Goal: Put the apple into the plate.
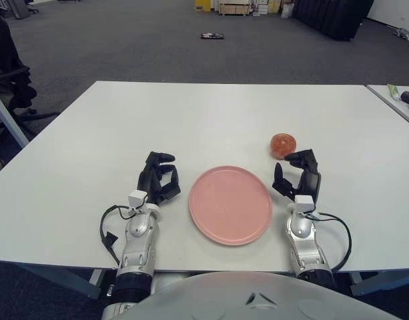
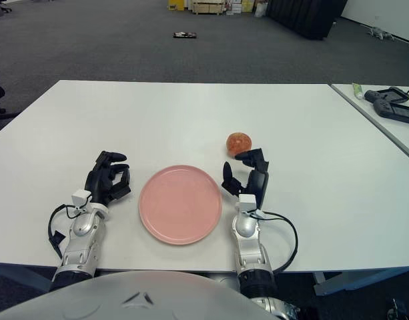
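A red-orange apple (image 1: 283,144) sits on the white table (image 1: 211,120), just beyond and right of an empty pink plate (image 1: 229,204). My right hand (image 1: 296,175) is held above the table right of the plate, fingers spread and holding nothing, its fingertips a few centimetres short of the apple. My left hand (image 1: 157,177) rests on the table left of the plate, fingers relaxed and empty. The apple (image 2: 239,142) and plate (image 2: 180,203) show the same in the right eye view.
A second table (image 2: 391,113) at the right carries a dark handheld device (image 2: 394,105) and a small green-white tube (image 2: 357,90). An office chair (image 1: 7,80) stands at the left. Boxes and clutter lie on the grey floor far behind.
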Controlling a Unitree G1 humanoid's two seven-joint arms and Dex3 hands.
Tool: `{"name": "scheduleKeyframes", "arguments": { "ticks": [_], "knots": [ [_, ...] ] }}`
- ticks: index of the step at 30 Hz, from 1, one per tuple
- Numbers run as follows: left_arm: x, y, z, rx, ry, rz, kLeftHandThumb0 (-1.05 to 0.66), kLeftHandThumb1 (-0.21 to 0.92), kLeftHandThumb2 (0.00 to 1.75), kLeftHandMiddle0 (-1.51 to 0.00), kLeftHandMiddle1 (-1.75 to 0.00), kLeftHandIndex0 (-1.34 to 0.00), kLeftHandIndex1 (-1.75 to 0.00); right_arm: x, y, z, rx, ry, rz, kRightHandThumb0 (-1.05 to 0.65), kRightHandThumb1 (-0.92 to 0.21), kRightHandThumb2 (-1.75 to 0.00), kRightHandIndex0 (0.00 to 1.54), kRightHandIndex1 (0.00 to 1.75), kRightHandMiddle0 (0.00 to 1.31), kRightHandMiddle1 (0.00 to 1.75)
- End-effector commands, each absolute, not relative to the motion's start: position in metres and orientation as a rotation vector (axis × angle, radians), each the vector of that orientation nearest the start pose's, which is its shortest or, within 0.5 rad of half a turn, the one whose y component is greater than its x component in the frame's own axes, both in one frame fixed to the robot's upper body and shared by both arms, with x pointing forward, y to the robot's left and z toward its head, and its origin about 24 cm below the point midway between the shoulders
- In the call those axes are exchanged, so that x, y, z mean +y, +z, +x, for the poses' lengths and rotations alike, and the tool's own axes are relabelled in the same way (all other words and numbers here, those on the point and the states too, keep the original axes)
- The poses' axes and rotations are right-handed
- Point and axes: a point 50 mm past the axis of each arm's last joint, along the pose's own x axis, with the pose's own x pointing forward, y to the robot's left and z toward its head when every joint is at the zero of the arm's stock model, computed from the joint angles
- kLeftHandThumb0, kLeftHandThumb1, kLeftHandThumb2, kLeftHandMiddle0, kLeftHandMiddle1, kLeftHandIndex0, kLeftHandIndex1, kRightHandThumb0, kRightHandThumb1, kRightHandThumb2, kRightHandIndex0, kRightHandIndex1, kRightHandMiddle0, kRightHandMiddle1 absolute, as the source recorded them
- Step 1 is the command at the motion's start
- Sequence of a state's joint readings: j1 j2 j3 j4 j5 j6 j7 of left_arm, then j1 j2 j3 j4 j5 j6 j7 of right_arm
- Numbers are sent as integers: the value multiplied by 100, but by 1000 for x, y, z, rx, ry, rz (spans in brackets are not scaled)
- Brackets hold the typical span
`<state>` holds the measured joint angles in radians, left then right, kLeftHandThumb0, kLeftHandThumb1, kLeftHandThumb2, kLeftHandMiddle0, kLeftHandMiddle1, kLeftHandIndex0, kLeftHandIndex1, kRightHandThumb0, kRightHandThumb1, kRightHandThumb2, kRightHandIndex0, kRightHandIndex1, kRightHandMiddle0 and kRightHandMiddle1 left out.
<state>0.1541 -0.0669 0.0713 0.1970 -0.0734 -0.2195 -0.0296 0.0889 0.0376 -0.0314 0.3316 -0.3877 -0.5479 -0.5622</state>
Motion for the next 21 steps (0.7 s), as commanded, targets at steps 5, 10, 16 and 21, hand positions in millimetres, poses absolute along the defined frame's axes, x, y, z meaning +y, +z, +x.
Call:
{"name": "scheduleKeyframes", "arguments": {
  "ticks": [5, 10, 16, 21],
  "knots": [
    [163, -35, 202, 223, 135, -133, -1, 49, 110, -48, -167, -30, -175, -166, 5, 214, -168, -449, -448, -59, -45, -94, 2, 67, 0, 79],
    [163, -35, 203, 216, 138, -148, -1, 50, 109, -49, -167, -29, -175, -167, 15, 226, -156, -414, -547, -72, -42, -92, 0, 17, 0, 25],
    [163, -36, 202, 214, 129, -143, -1, 50, 108, -48, -166, -29, -175, -171, 22, 244, -108, -374, -661, -83, -44, -78, 0, 2, 0, 3],
    [163, -36, 201, 217, 136, -143, -1, 51, 108, -48, -167, -28, -175, -170, 26, 251, -99, -349, -744, -85, -42, -74, 0, 0, 0, 0]
  ]
}}
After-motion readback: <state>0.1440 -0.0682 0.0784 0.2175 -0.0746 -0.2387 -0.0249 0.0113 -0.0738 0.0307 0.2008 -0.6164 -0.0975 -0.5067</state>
